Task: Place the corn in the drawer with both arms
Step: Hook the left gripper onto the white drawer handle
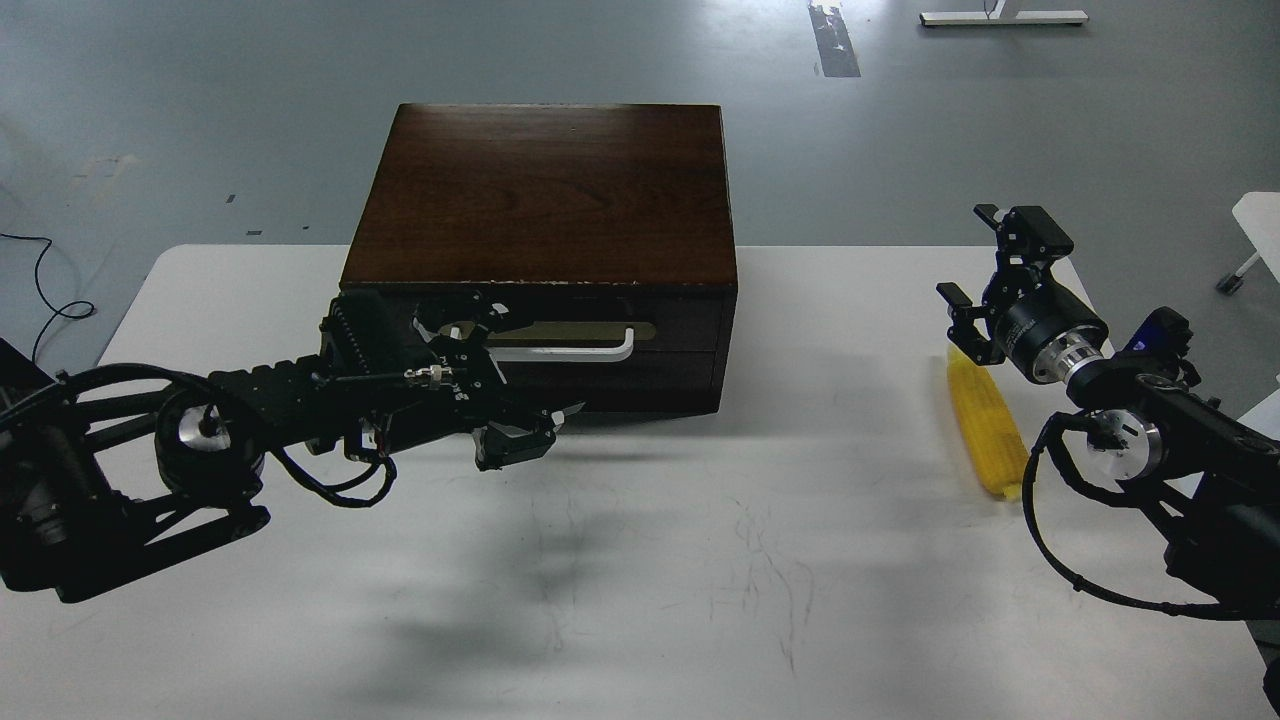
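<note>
The dark brown wooden box (540, 190) stands at the back middle of the white table (700, 560). Its drawer (675, 327) is shut, with a brass plate and a white bar handle (560, 351). My left gripper (492, 380) is open, right in front of the handle's left end and covering it; I cannot tell whether it touches. The yellow corn (987, 432) lies on the table at the right, pointing away from me. My right gripper (985, 272) is open and empty, held above the corn's far end.
A plain dark panel (640, 385) sits below the drawer. The table's right edge runs close to the corn. A white object (1258, 225) stands off the table at the far right. Grey floor lies beyond.
</note>
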{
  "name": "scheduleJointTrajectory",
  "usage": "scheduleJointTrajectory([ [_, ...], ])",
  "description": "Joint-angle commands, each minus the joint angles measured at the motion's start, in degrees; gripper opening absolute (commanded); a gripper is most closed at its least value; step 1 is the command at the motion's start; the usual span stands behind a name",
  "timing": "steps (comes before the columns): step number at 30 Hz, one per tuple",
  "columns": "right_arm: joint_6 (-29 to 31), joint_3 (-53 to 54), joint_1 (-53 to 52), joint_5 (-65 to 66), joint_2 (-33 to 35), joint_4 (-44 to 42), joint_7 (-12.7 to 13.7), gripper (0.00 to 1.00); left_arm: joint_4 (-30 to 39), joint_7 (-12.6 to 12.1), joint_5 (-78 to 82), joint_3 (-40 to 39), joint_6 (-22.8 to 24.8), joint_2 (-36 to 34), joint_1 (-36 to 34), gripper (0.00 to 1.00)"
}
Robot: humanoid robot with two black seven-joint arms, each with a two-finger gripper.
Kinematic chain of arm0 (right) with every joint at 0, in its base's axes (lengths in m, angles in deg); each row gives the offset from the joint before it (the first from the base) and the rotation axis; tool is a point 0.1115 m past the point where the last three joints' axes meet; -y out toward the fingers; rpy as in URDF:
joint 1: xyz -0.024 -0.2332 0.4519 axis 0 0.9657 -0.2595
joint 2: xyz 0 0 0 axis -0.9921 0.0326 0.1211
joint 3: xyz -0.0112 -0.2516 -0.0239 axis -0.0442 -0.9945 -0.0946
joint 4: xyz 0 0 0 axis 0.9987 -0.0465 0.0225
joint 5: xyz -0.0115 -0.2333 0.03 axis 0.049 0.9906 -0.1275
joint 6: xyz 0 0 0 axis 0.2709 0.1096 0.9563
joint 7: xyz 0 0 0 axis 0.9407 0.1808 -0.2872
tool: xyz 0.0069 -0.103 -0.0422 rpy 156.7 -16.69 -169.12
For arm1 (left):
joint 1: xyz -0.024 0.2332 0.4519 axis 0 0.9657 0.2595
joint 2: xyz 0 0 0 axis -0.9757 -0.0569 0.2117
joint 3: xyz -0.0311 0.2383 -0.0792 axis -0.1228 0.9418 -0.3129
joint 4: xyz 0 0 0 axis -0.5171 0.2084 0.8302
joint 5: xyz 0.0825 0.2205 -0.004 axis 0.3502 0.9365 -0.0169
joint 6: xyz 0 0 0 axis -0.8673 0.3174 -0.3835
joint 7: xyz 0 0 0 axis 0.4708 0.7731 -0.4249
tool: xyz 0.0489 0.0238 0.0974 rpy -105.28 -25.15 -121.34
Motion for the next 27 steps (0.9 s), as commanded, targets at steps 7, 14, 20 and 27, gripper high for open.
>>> scheduleJointTrajectory([
  [7,0.00,0.04,0.17,0.00,-0.18,-0.36,-0.01,1.00,-0.07,0.07,0.00,2.85,0.21,0.06,-0.79,0.99],
  [14,0.00,-0.04,0.35,0.00,-0.26,-1.06,-0.01,1.00,-0.07,0.07,0.00,2.85,1.53,0.06,-2.46,0.99],
  [20,0.00,-0.13,0.43,0.00,-0.26,-1.15,-0.01,1.00,0.01,1.30,0.00,2.94,2.49,0.49,-4.12,0.99],
  [27,0.00,-0.05,0.70,0.00,-0.26,-1.15,-0.01,1.00,-0.07,1.83,0.00,7.33,2.85,1.11,-8.26,0.99],
])
